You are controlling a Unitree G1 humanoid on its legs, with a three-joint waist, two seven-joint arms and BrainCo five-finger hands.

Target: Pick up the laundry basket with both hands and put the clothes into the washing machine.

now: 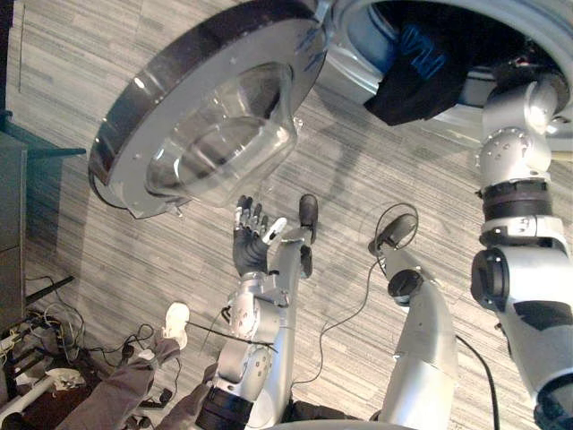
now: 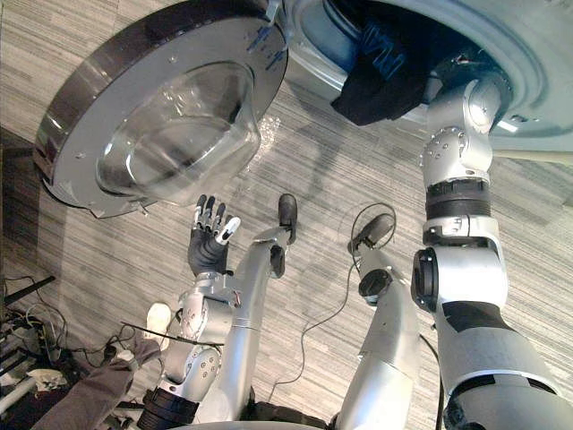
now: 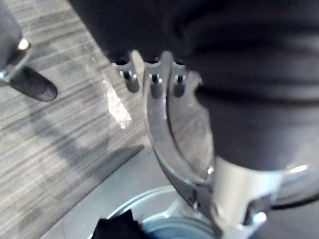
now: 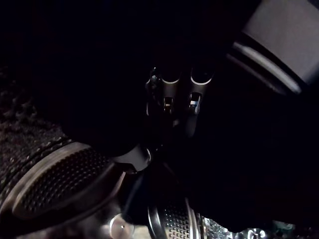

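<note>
Open front-loading washing machine [image 1: 345, 81], silver-grey, its round mouth at the upper right of the left eye view. A dark, crumpled garment with blue print [image 1: 421, 76] lies in the mouth: part of it is inside the drum and part hangs over the lower rim onto the machine's front. The round silver door with a clear glass bowl [image 1: 215, 116] stands swung wide at the upper left, with no cloth on it.

The right arm [image 1: 515, 161] rises along the right edge and enters the mouth just beside the garment. The right hand [image 4: 172, 94] is deep in the dark drum, near the perforated metal drum wall [image 4: 55, 184] and surrounded by dark cloth; whether it grips anything cannot be told.

The left hand [image 1: 251, 242] is held up at centre frame, below the door and well apart from the garment, its fingers spread and straight, holding nothing.

A person's grey-trousered leg [image 1: 125, 385] and white shoe [image 1: 176, 321] rest on the grey striped floor [image 1: 107, 54] at the lower left.
</note>
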